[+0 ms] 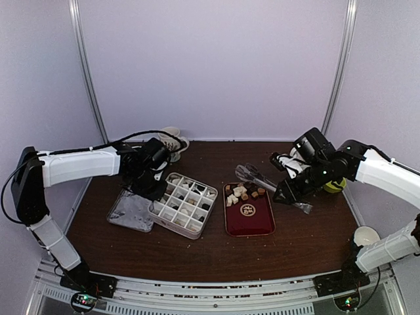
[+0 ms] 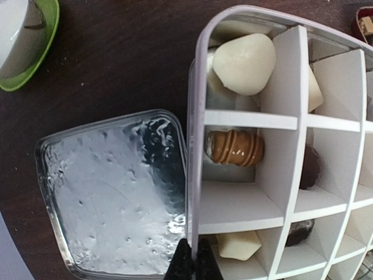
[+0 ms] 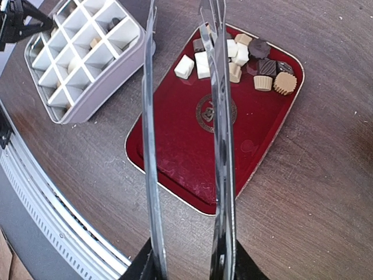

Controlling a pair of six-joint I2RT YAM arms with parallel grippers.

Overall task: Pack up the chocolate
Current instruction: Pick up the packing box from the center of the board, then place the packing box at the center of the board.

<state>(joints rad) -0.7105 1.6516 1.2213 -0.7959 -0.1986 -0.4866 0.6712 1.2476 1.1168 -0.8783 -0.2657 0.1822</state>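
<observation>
Top edge cuts tongs (image 3: 221, 146) tips. Right edge crops divider box (image 2: 280, 119). Dark chocolate (image 2: 310, 166) half hidden behind its partition.

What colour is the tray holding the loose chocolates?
The tray is dark red with a round centre emblem; best seen in the right wrist view.

The right tool (image 3: 192, 269) gripped metal tongs (image 3: 220, 146), arms apart, above a dark-red tray (image 3: 186, 163) holding chocolate (image 3: 239, 55); a divided box (image 3: 111, 87) lay beside it
</observation>
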